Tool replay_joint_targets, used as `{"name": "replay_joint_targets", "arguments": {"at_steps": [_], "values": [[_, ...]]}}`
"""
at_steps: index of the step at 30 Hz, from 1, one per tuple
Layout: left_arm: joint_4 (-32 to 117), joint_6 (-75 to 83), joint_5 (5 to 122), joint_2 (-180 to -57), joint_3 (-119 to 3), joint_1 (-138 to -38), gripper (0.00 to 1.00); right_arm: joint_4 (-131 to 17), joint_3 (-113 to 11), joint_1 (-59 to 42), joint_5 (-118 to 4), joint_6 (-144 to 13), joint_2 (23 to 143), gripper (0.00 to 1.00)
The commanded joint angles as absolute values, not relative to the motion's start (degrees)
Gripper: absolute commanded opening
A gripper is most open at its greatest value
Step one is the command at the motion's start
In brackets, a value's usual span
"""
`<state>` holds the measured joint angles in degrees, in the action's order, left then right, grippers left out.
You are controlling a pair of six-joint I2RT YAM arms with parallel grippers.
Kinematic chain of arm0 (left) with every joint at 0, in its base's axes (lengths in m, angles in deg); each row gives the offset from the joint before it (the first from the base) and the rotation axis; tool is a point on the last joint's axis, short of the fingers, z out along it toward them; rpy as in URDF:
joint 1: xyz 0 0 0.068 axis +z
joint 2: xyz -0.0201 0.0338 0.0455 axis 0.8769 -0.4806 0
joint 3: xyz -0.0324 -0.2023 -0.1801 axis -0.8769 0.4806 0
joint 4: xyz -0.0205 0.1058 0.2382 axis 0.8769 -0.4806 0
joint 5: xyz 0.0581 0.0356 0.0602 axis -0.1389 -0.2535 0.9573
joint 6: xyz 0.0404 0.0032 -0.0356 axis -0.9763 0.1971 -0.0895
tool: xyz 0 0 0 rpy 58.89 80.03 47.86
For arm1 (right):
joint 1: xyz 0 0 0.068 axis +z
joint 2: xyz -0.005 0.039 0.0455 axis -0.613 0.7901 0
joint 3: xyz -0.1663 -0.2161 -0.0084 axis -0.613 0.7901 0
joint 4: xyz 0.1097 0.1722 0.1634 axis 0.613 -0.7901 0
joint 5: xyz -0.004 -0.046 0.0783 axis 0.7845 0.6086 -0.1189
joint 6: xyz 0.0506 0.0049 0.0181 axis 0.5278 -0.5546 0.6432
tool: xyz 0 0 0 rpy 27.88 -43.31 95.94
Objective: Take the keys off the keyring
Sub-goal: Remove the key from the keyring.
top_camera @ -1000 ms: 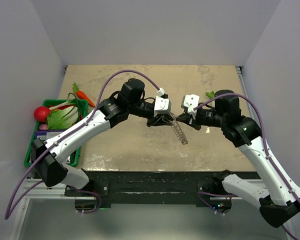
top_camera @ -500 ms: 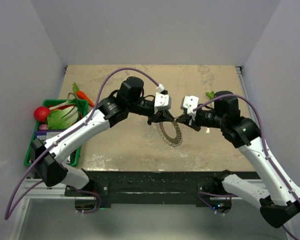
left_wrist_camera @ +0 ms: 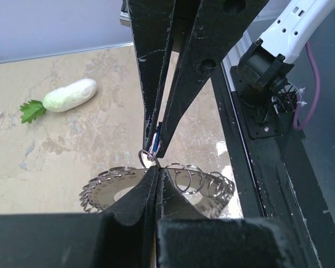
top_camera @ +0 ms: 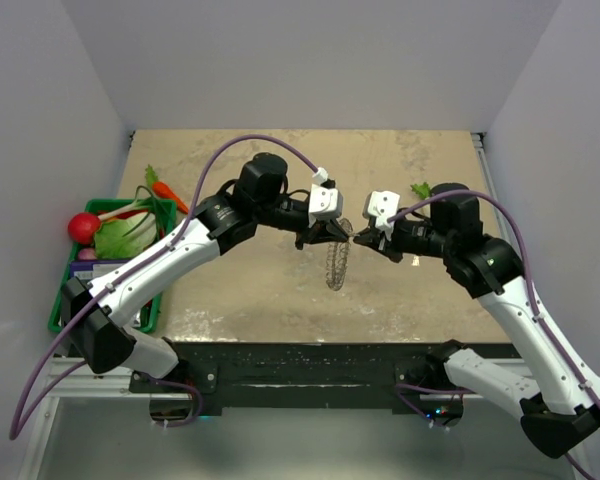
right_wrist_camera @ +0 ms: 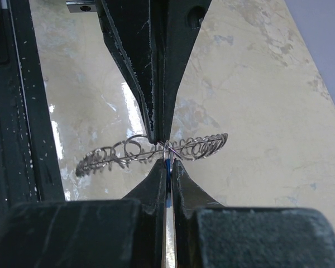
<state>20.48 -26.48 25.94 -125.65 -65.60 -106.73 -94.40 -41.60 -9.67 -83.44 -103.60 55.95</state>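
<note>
The keyring [top_camera: 335,264], a wide grey loop of many small linked rings, hangs edge-on between my two grippers above the table's middle. My left gripper [top_camera: 331,236] is shut on the loop's top; its own view shows its fingertips [left_wrist_camera: 151,174] pinching the loop [left_wrist_camera: 212,183]. My right gripper [top_camera: 357,239] faces it tip to tip and is shut on the small key with the blue head [right_wrist_camera: 167,165], which hangs on a small ring joined to the loop [right_wrist_camera: 117,154]. The key also shows in the left wrist view [left_wrist_camera: 154,144]. Most of the key is hidden between the fingers.
A green basket [top_camera: 60,300] with vegetables stands at the left edge, a red ball [top_camera: 82,227] on it. A carrot [top_camera: 167,191] lies beside it. A white radish with green leaves [left_wrist_camera: 70,95] lies behind the right arm. The black rail [top_camera: 310,360] marks the near edge.
The loop swung: slanted a second ago, spread open half a second ago, it now hangs narrow and edge-on. Both grippers stayed tip to tip with barely any shift.
</note>
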Motion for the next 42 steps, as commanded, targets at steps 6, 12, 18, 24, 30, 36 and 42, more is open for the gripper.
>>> {"name": "replay_joint_targets", "arguments": {"at_steps": [6,12,18,24,30,36,42], "values": [[23.45,-25.47,26.79,-123.44,-64.92,-106.63,0.0,-87.76,-41.65,-9.59,-77.31,-100.06,54.38,0.0],[23.88,-25.21,26.7,-122.12,-64.56,-106.54,0.0,-87.93,-41.57,-9.59,-78.53,-98.83,56.13,0.0],[24.5,-24.24,27.22,-121.42,-64.56,-105.84,0.0,-88.37,-39.72,-9.68,-80.38,-99.44,55.44,0.0],[25.29,-23.28,27.49,-121.24,-64.39,-105.13,0.0,-89.26,-39.28,-9.59,-82.75,-100.94,54.73,0.0],[25.55,-22.22,24.51,-122.38,-64.74,-105.22,0.0,-87.06,-40.33,-9.59,-83.54,-98.75,57.72,0.0],[25.64,-22.48,23.1,-123.17,-64.12,-105.22,0.0,-90.38,-44.8,-9.59,-87.41,-99.18,60.0,0.0],[24.85,-24.15,23.97,-122.91,-63.42,-105.39,0.0,-98.56,-52.1,-9.68,-86.54,-102.43,62.11,0.0]]}}
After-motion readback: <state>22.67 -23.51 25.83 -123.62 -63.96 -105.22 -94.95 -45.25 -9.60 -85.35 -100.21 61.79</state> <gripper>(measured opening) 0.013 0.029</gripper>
